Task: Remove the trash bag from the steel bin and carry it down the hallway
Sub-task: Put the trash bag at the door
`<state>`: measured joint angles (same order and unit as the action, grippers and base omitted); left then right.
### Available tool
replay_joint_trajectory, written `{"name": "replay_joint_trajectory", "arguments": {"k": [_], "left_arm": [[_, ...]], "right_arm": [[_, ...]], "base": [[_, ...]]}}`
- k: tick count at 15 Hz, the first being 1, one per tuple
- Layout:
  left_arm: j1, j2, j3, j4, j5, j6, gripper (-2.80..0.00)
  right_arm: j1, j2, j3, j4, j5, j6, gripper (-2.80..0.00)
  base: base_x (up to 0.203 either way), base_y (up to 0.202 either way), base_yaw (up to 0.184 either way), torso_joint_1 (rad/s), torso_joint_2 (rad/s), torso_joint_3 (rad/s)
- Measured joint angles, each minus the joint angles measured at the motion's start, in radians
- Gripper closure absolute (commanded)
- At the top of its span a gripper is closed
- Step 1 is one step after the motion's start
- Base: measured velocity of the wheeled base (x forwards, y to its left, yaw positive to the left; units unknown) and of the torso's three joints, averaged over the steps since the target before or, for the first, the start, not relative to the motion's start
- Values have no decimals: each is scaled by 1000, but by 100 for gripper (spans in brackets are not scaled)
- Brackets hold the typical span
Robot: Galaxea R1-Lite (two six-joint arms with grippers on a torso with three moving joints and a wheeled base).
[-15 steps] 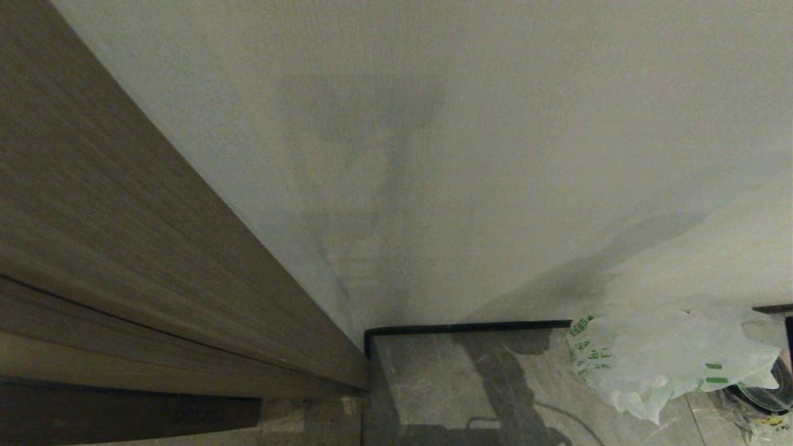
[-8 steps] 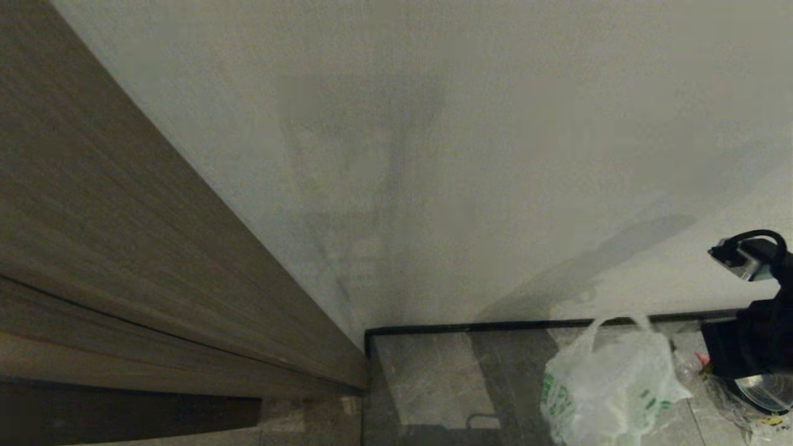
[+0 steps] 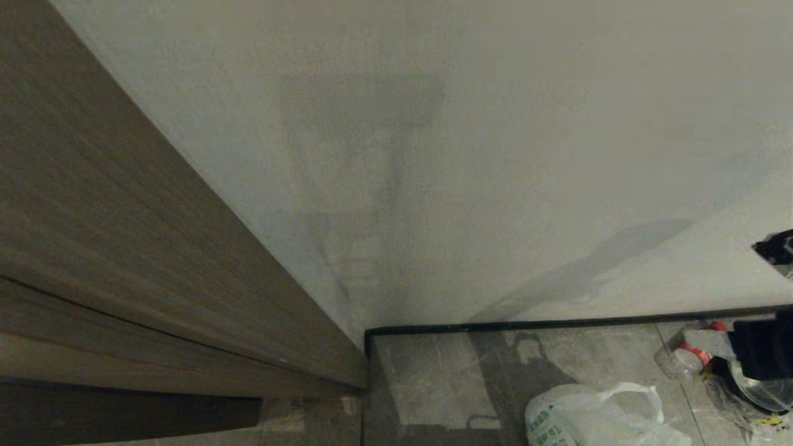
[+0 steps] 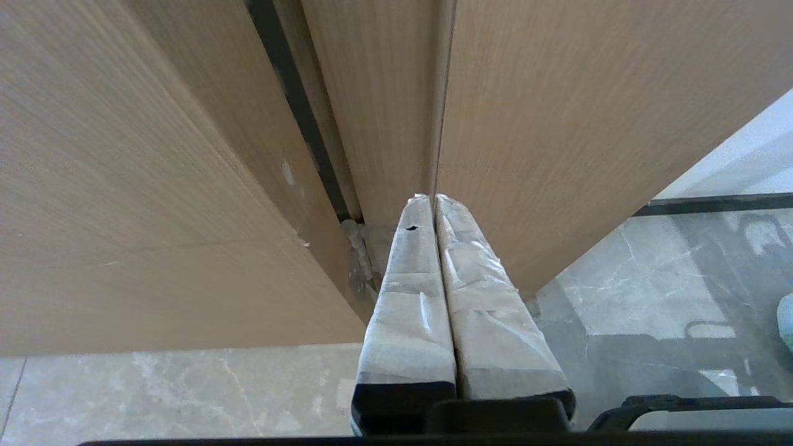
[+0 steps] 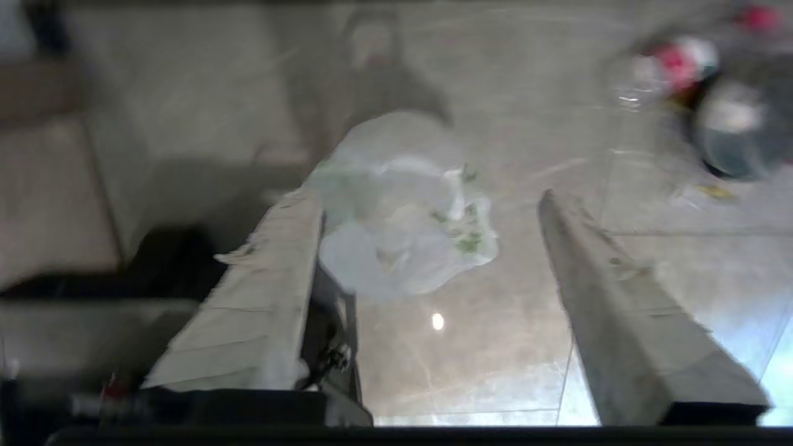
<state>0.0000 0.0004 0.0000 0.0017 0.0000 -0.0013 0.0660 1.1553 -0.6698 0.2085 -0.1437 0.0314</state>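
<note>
The trash bag (image 3: 595, 418), whitish crinkled plastic with green printing, lies loose on the hallway's grey marble floor (image 3: 433, 378) at the lower right of the head view. In the right wrist view the trash bag (image 5: 403, 229) rests on the tiles below my right gripper (image 5: 426, 198), which is open with nothing between its fingers. My right arm (image 3: 765, 353) shows at the head view's right edge. My left gripper (image 4: 430, 201) is shut and empty, parked close to a wooden door (image 4: 557, 124). A round black-rimmed thing (image 5: 731, 133) lies nearby; I cannot tell whether it is the steel bin.
A pale wall (image 3: 464, 155) with a dark baseboard (image 3: 526, 324) stands just ahead. A brown wooden door (image 3: 124, 248) fills the left. A clear bottle with a red label (image 3: 684, 359) and other litter (image 3: 768, 421) lie on the floor at the right.
The trash bag hung in the air at the right, then dropped to the floor. My right gripper opened and let it go, and the right arm moved slightly down.
</note>
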Motion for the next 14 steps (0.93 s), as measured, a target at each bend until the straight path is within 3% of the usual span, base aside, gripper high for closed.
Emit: {"name": "replay_joint_trajectory", "arguments": {"k": [4,5,7,10,14], "left_arm": [[0,0,0,0,0,0,0],[0,0,0,0,0,0,0],[0,0,0,1,0,0,0],[0,0,0,0,0,0,0],[0,0,0,0,0,0,0]], "right_arm": [[-15,-233,54,187,-130,52,0],[-16,-295,67,239,-132,56,0],[-40,-401,101,248,-81,62,0],[-122,-574,190,129,88,74,0],[-133,-773,361,18,204,78,0]], "base": [[0,0,0,0,0,0],[0,0,0,0,0,0],[0,0,0,0,0,0],[0,0,0,0,0,0],[0,0,0,0,0,0]]}}
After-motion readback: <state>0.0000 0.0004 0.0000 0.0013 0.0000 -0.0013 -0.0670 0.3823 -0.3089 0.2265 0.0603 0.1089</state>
